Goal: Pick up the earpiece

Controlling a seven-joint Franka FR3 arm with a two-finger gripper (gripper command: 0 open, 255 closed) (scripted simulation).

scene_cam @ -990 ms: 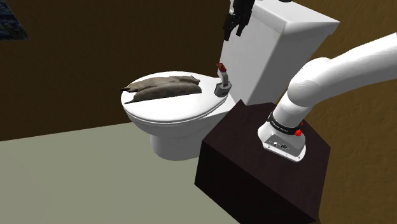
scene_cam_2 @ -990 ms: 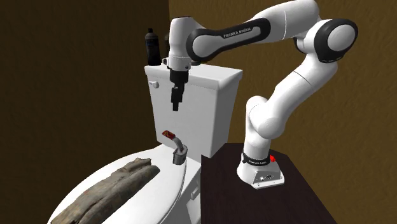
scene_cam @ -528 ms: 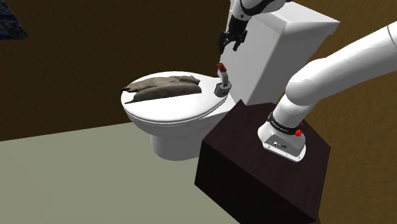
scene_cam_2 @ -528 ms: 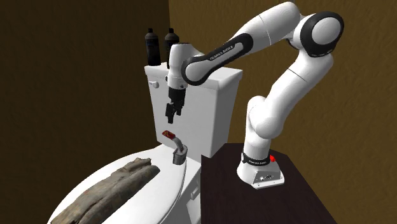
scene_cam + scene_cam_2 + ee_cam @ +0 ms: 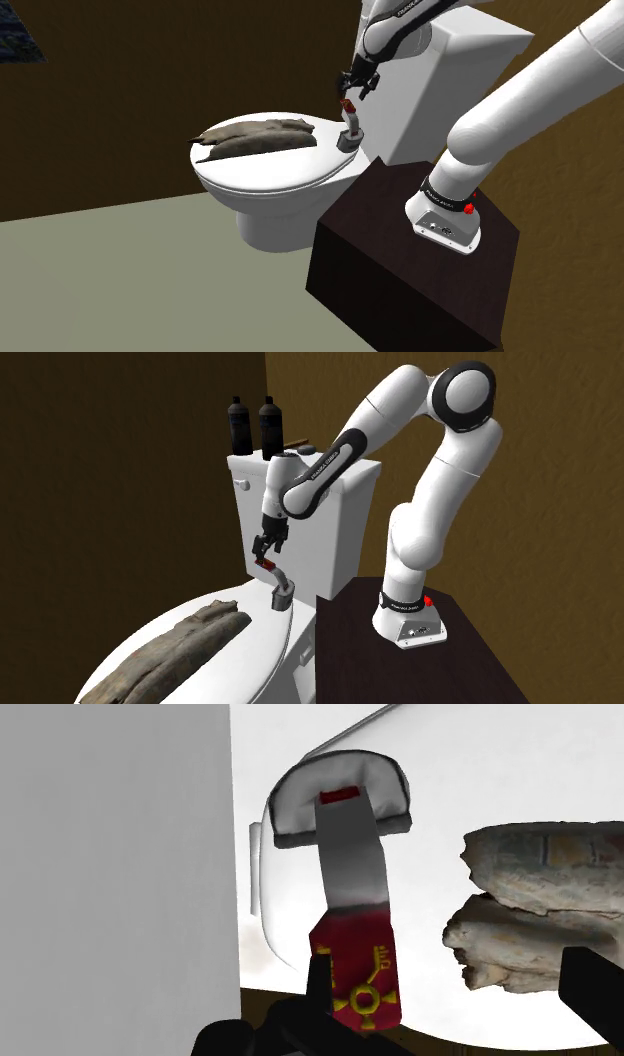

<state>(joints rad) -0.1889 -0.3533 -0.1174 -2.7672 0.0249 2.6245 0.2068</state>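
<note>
Brown walls and a greyish floor [image 5: 90, 280], so it's a bathroom corner, basically. Right at the business end, the gripper [image 5: 265, 550] points down and hangs directly above the earpiece [image 5: 279, 590], with its tips level with the red top end.

In the wrist view the two fingers [image 5: 318, 989] are spread wide apart and aren't clamping anything. The earpiece's red end, the bit with the yellow mark, sits between them, hard up by one finger and well clear of the other. Can't tell if that near finger actually touches it.

The earpiece itself is a grey cup-shaped foot with a grey stem leaning up out of it. It stands at the back of the white toilet lid [image 5: 270, 175], just in front of the tank [image 5: 440, 85] and near the dark stand [image 5: 400, 270].

The arm [image 5: 440, 502] rises from its base on the stand and folds at a high elbow near the top of the second exterior view. From there the forearm slopes down toward that view's left, across the tank's front, and the wrist turns the hand downward.

Further out, a rough grey-brown lump [image 5: 255, 138], bark or stone by the look of it, lies across the middle of the lid, apart from the earpiece. Two black bottles [image 5: 240, 427] stand on top of the tank.
</note>
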